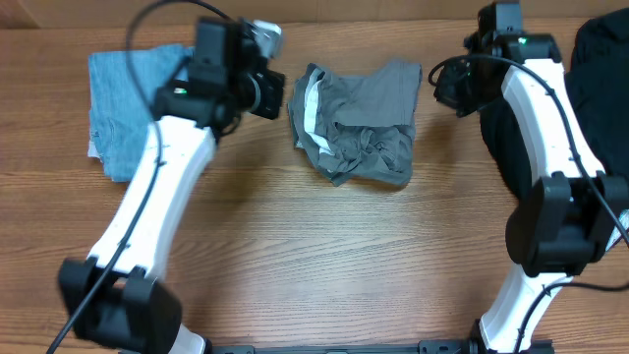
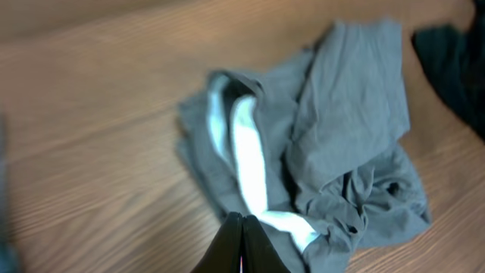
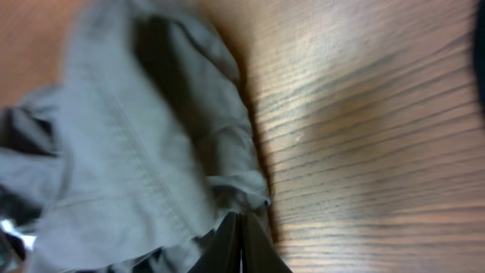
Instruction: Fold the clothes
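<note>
A crumpled grey garment (image 1: 359,123) with a white inner lining lies at the table's far middle. It also shows in the left wrist view (image 2: 333,129) and in the right wrist view (image 3: 129,152). My left gripper (image 1: 275,98) hovers just left of it, with its fingers (image 2: 242,221) shut and nothing seen between them. My right gripper (image 1: 444,90) hovers just right of it. Its fingers (image 3: 241,221) are shut at the garment's edge, with no cloth visibly between them.
A folded blue garment (image 1: 128,108) lies at the far left. A black garment (image 1: 590,88) lies at the far right, behind my right arm; a corner of it shows in the left wrist view (image 2: 455,61). Bare wooden table (image 1: 324,256) lies in front.
</note>
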Available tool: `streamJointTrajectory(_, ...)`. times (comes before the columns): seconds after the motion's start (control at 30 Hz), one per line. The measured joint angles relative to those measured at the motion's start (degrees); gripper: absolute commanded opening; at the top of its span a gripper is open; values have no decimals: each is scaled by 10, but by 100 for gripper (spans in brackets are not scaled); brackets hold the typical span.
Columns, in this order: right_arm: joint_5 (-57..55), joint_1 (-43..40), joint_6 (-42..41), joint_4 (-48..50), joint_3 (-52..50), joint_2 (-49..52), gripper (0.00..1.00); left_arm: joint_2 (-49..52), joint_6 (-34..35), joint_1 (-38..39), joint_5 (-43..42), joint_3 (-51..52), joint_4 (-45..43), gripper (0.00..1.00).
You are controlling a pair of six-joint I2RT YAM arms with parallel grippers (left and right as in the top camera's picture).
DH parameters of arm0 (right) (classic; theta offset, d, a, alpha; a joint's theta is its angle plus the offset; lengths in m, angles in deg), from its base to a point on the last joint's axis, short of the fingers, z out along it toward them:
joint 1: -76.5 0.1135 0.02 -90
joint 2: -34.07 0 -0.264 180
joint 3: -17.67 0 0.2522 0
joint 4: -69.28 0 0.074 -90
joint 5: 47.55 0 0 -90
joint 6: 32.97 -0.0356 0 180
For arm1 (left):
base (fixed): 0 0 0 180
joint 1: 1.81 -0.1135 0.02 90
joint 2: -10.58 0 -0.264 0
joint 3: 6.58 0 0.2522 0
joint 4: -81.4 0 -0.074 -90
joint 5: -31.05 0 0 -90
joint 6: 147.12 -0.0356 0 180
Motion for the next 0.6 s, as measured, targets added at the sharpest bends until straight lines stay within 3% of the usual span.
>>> streamJointTrajectory(0.3,20,0,-24,63,-33,23,4,113,-17,83,-43,34,-68,4)
streamJointTrajectory(0.6,22,8,-43,75,-33,35,4,186,-18,107,-55,34,-81,4)
